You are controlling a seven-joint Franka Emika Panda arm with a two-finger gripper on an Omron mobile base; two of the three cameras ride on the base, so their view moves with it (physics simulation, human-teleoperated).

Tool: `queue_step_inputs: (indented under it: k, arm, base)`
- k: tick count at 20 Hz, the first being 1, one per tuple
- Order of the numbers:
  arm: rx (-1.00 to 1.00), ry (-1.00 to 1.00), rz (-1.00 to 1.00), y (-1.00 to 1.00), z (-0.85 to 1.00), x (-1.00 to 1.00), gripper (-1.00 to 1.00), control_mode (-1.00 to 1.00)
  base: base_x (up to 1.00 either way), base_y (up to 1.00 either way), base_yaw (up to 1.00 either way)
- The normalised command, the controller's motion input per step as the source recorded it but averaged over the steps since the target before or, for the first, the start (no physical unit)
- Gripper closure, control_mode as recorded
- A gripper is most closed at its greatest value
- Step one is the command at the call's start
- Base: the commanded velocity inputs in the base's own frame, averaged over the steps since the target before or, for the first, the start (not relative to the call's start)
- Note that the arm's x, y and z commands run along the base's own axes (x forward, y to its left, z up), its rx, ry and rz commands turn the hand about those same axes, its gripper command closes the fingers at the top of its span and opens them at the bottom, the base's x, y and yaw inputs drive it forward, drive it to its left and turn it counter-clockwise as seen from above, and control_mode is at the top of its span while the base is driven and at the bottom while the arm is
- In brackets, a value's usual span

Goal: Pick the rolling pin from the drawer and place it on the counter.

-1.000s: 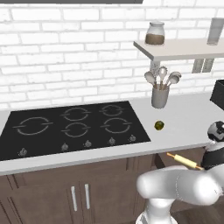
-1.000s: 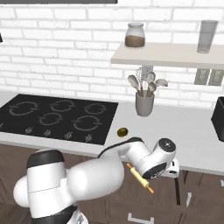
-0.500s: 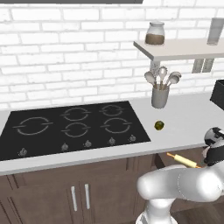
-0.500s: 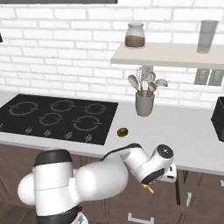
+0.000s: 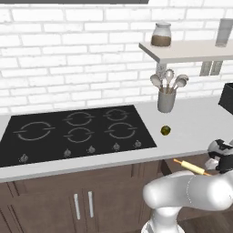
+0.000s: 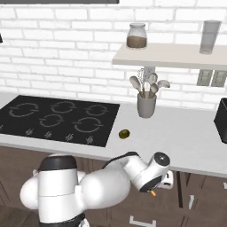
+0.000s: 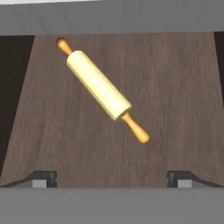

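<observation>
Pin (image 7: 101,89) diagonal, beyond spread claw (image 7: 112,178)

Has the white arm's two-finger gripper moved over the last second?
Yes. In the right base view the gripper has dropped below the pale grey counter's front edge, toward the dark brown drawer.

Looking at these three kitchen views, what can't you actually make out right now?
- Rolling pin: in the right base view the arm covers all but one orange peg tip.
- Drawer: hand view cuts off its front; the counter edge overhangs its back.
- Gripper: only the fingertips show; the jaws stand wide apart.
- Jar contents: too small to identify.
</observation>
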Motion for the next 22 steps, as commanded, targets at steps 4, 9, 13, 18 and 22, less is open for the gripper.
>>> queue_step_inputs:
  k: [4, 9, 13, 18, 22]
  arm:
    - [0.0, 0.0, 0.05, 0.11, -0.26, 0.0, -1.0, -1.0]
    - [0.0, 0.0, 0.16, 0.0, -0.16, 0.02, -1.0, -1.0]
    - [0.0, 0.0, 0.16, 0.0, -0.19, 0.1, -1.0, -1.0]
    - [0.0, 0.0, 0.06, -0.02, -0.2, 0.18, -1.0, -1.0]
    - [0.0, 0.0, 0.0, -0.21, -0.21, 0.26, -1.0, -1.0]
  base:
    - [0.0, 0.0, 0.0]
    - [0.0, 0.0, 0.0]
    - [0.0, 0.0, 0.0]
    - [0.0, 0.0, 0.0]
    - [0.0, 0.0, 0.0]
